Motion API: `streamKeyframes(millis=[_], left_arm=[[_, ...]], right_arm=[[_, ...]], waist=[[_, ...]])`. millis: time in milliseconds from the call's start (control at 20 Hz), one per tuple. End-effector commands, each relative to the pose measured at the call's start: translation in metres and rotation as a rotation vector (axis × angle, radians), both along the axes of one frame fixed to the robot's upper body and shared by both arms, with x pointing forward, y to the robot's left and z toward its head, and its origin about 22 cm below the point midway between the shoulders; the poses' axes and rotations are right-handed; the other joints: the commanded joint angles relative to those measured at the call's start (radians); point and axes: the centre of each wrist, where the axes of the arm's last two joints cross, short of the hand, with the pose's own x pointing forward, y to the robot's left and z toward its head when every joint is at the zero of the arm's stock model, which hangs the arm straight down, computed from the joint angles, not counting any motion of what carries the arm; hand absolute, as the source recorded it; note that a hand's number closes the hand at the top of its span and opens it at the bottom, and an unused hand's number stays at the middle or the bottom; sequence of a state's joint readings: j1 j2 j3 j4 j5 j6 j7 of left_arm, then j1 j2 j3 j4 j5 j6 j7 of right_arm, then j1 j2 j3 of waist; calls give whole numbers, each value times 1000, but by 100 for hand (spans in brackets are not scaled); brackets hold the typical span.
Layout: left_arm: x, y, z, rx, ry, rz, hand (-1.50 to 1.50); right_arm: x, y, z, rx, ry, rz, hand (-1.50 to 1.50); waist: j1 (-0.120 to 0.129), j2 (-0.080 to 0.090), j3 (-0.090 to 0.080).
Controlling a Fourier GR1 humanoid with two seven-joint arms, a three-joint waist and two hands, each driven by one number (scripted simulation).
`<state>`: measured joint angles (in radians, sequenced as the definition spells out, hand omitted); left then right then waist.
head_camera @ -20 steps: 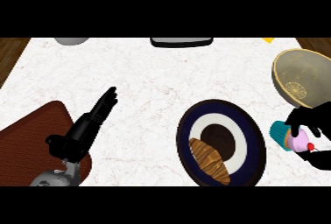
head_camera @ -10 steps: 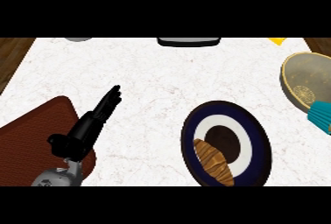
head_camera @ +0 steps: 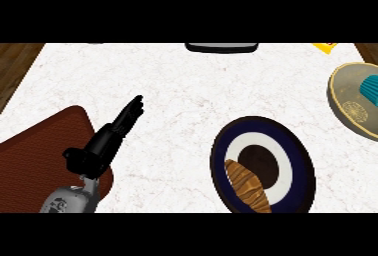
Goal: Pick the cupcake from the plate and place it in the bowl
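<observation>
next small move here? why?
Probably one for placing. The teal cupcake already shows at the right edge over the bowl, and the plate holds only a pastry. The right hand is out of view; likely lower the cupcake into the bowl and let go. The left hand rests open.

Bright even light, white counter (head_camera: 192, 90) without glare, shadows faint, edges soft

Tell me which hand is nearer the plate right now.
Left, as far as the view shows. The left hand rests open on the counter, apart from the plate on its left side. The right hand is out of view, so its distance cannot be judged.
</observation>
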<state>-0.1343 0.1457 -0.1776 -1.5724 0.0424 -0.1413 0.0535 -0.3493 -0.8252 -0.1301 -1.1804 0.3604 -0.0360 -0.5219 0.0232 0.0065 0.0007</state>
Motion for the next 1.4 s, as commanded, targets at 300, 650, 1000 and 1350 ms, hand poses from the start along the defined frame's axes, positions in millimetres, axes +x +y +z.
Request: streamKeyframes(millis=[300,650,1000,1350], left_arm=[[3,-20,1,-4,-1,-40,0],[-6,-6,0,-1,-17,-27,0],[-3,-5,3,-9,7,-29,0],[3,-15,3,-2,-23,-19,0]], right_arm=[[35,-30,-17,-114,386,-78,150],[50,-28,-46,35,432,112,-150],[55,-51,-8,302,270,54,-150],[33,-82,-5,580,237,-79,-150]], waist=[[34,13,0],[24,8,2],[23,7,2],[34,19,5]])
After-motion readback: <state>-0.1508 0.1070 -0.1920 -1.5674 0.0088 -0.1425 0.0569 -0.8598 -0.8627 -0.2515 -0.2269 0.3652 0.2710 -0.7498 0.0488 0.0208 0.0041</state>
